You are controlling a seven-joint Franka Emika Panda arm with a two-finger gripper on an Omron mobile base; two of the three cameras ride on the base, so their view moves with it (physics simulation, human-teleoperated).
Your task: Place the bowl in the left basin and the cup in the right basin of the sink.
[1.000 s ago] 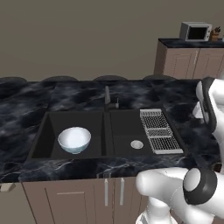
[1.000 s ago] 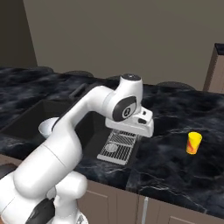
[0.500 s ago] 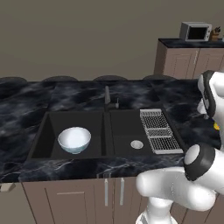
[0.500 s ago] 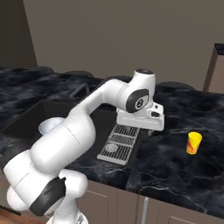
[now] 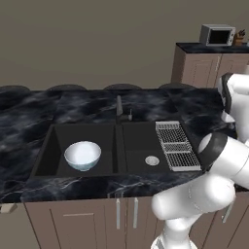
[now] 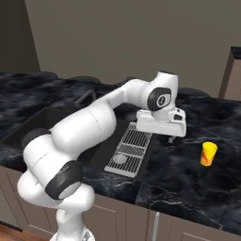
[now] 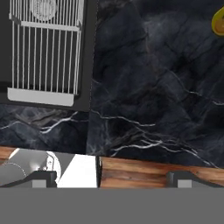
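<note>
The bowl (image 5: 82, 155) sits upright in the left basin (image 5: 58, 146) of the sink (image 5: 119, 168), toward the near wall, at about 9 o'clock from the silver drain (image 5: 152, 160). The right basin (image 5: 138, 146) holds nothing but that drain. The dark faucet (image 5: 119, 109) stands at 12 o'clock on the central divider. A wire grid rack (image 5: 176, 146) lies along the right edge of the sink, at 3 o'clock from the drain.

The cup (image 6: 208, 154) stands upright on the black marbled counter (image 6: 188, 179), well apart from the sink, with the rack between the two. In the right base view the cup lies at about 4 o'clock from the gripper (image 6: 171, 139). In the hand view only a yellow sliver of the cup (image 7: 218, 21) shows, at 2 o'clock by the frame edge, and the rack (image 7: 46, 52) lies at 10 o'clock.

The gripper hovers above bare counter between the rack and the cup, touching neither. Its two fingertips (image 7: 43, 177) stand wide apart with nothing between them, so the end effector is released. No object lies on the stone between the gripper and the cup.

A microwave (image 5: 217, 35) rests on a far cabinet (image 5: 204, 68) at 1 o'clock in the left base view
</note>
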